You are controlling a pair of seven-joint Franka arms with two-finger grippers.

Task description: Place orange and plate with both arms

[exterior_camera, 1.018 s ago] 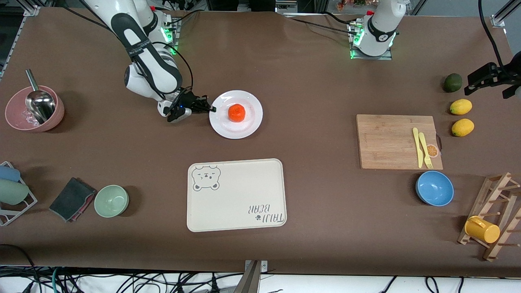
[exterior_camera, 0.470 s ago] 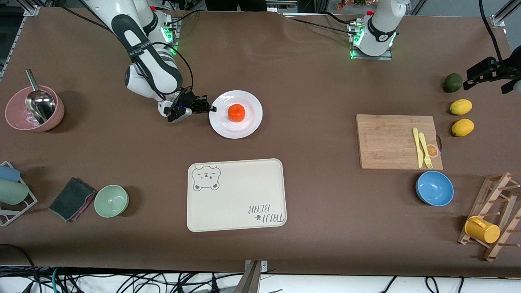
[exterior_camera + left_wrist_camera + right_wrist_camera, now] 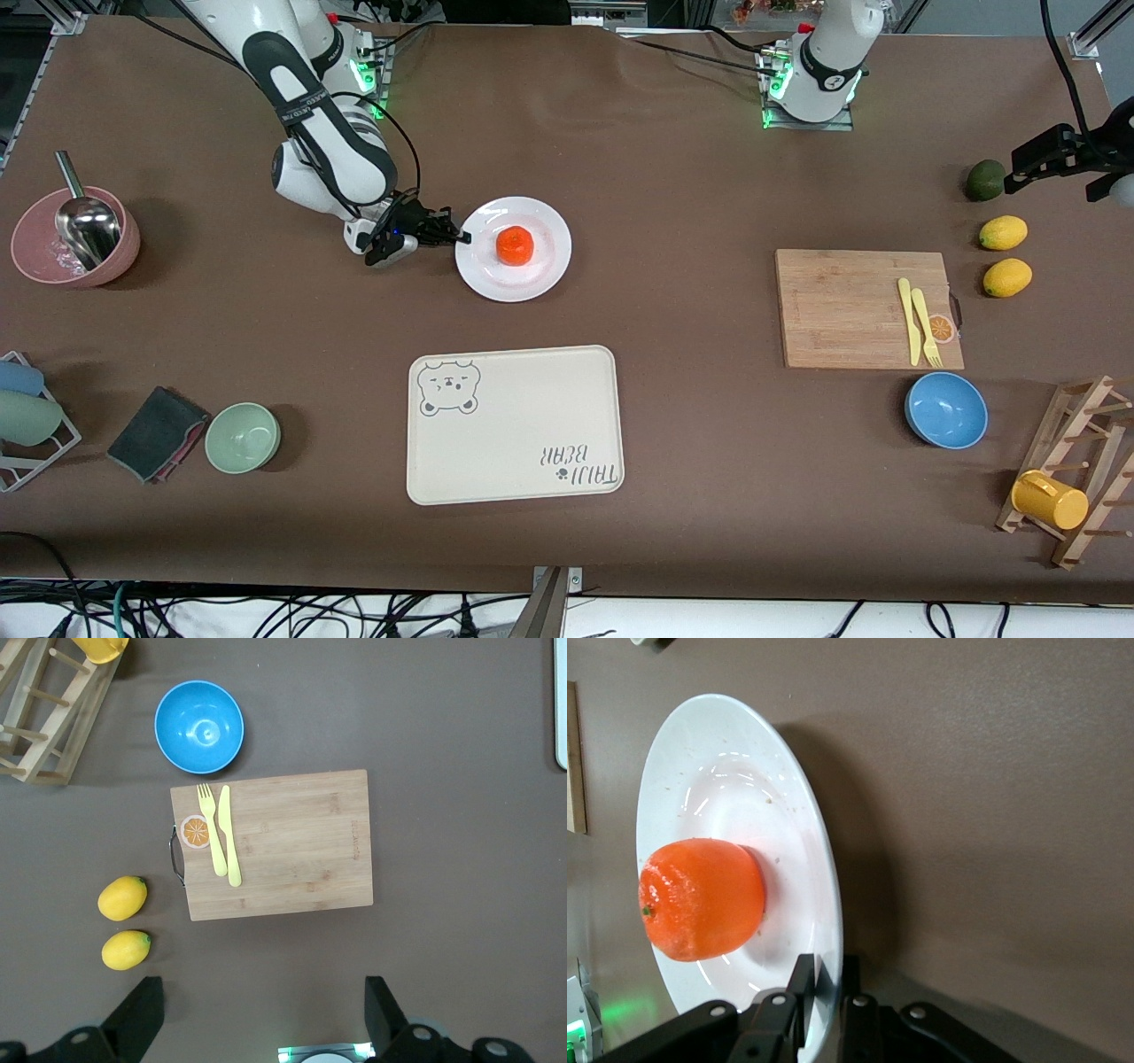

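- The orange (image 3: 515, 245) is sitting in the middle of the plate (image 3: 545, 275), which is resting flat on the table (image 3: 673, 195) a little toward the right arm's end and closer to the robots' edge than to the front camera's.
- The right gripper (image 3: 459, 237) is reaching in low and sideways, its fingers (image 3: 799, 992) pinching the plate's rim on the edge toward the right arm's end, nearly closed with only the thin rim between them.
- The tray (image 3: 514, 425), cream with a bear print, is lying nearer the front camera than the plate, well apart from it.
- The left gripper (image 3: 1054, 164) is hanging in the air over the corner at the left arm's end, above the avocado (image 3: 984, 180), its fingers (image 3: 137, 1019) spread fully wide and holding nothing.
- Two lemons (image 3: 1003, 233) are lying side by side just nearer the camera than the avocado, beside the cutting board (image 3: 850, 310).
- A yellow knife (image 3: 906, 319) and fork (image 3: 926, 330) are lying on the board by its handle edge, next to an orange-slice sticker (image 3: 941, 330).
- A blue bowl (image 3: 945, 410) is sitting just nearer the camera than the board, with a wooden rack (image 3: 1076, 470) carrying a yellow cup (image 3: 1049, 501) by the table's edge.
- At the right arm's end, a pink bowl (image 3: 40, 257) is holding a metal scoop (image 3: 86, 221); nearer the camera, a green bowl (image 3: 242, 437) is sitting beside a dark cloth (image 3: 158, 432).
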